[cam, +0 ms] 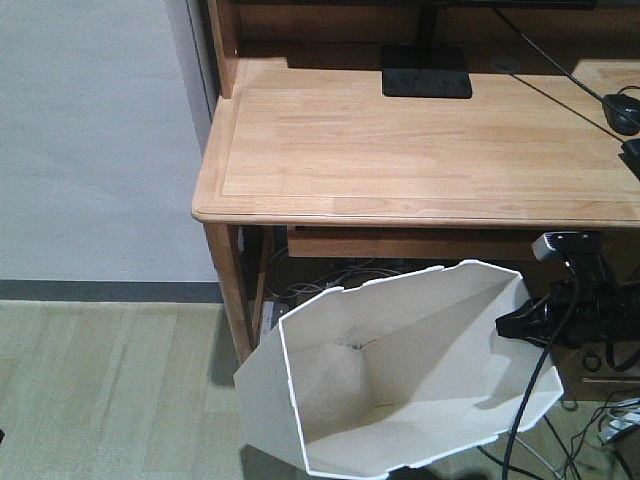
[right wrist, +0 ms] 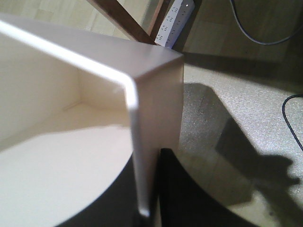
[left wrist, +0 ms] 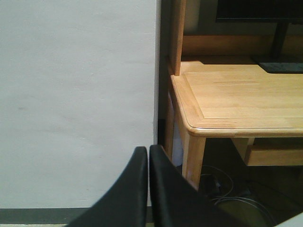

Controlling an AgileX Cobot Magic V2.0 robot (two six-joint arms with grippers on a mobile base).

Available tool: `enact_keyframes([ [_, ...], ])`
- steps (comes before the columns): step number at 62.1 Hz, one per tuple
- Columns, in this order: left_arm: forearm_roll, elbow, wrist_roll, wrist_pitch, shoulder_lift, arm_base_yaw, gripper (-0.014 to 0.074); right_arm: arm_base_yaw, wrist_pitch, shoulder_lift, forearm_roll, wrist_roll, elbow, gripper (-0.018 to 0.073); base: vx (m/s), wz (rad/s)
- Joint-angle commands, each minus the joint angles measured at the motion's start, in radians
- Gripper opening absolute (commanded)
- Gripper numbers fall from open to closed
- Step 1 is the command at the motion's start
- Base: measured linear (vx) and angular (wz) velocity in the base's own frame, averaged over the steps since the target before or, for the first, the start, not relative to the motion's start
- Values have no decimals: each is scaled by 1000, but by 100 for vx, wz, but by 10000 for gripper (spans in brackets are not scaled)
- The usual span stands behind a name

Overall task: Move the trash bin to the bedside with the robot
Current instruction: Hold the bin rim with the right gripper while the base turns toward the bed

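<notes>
the tilted trash bin (cam: 400, 380), its base cut off by the frame edge so floor (cam: 100, 400) contact is unclear, sits before the wooden table (cam: 400, 150) beside a grey wall (cam: 90, 140), with the right gripper (right wrist: 144, 198) clamped on its rim and the left gripper (left wrist: 148, 158) closed on nothing.
</notes>
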Motion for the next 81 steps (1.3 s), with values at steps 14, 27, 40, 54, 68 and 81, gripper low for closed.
enact_keyframes([
  [14,-4,29,-9,-68,-10,-5,-6,-3,171,-57,81,20,-17,-6,0,0],
  [27,-4,29,-9,-68,-10,-5,-6,-3,171,-57,81,20,-17,-6,-1,5],
  [40,-4,29,-9,-68,-10,-5,-6,-3,171,-57,80,20,-17,-6,-4,27],
  [54,-4,29,-9,-68,-10,-5,-6,-3,171,-57,80,20,-17,-6,-7,58],
  [68,-4,29,-9,-68,-10,-5,-6,-3,171,-57,80,20,-17,-6,-8,65],
  [81,-4,29,-9,-68,-10,-5,-6,-3,171,-57,80,20,-17,-6,-5,53],
])
